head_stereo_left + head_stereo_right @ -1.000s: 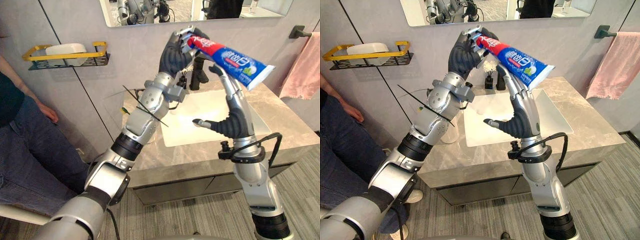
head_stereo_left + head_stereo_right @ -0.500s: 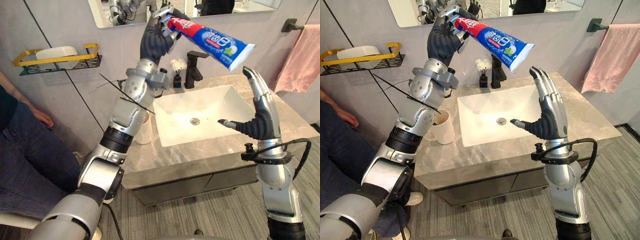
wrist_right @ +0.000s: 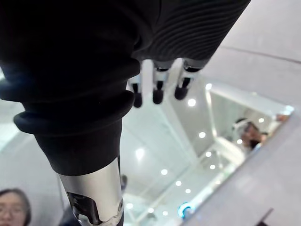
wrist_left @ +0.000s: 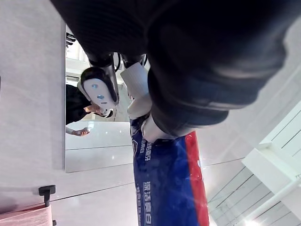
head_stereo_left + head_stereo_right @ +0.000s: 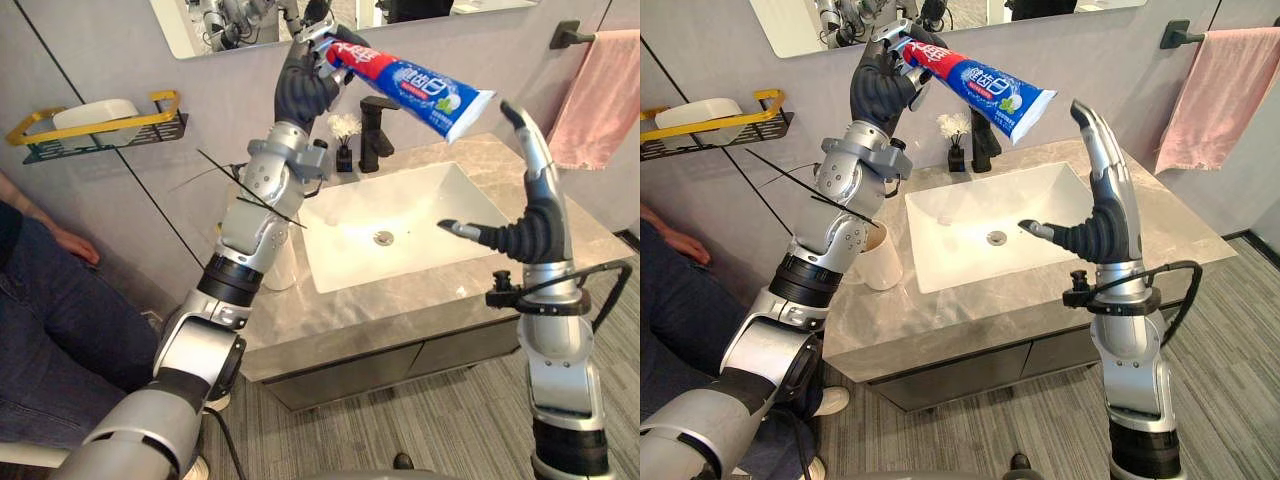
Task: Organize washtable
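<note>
left hand curled round toothpaste tube by its cap end, high at basin's 12 o'clock | right hand spread, empty, 3 o'clock | risk: end-grip, seemingly shallow; tube may slip into basin

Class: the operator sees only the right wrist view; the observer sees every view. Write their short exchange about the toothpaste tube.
Operator: Where is the toothpaste tube?
Observer: The left hand holds it by the cap end, raised above the sink.
Operator: And my right hand?
Observer: It stands upright beside the tube's flat end, not touching it.
Operator: Where could it go?
Observer: A cup stands left of the sink.
</note>
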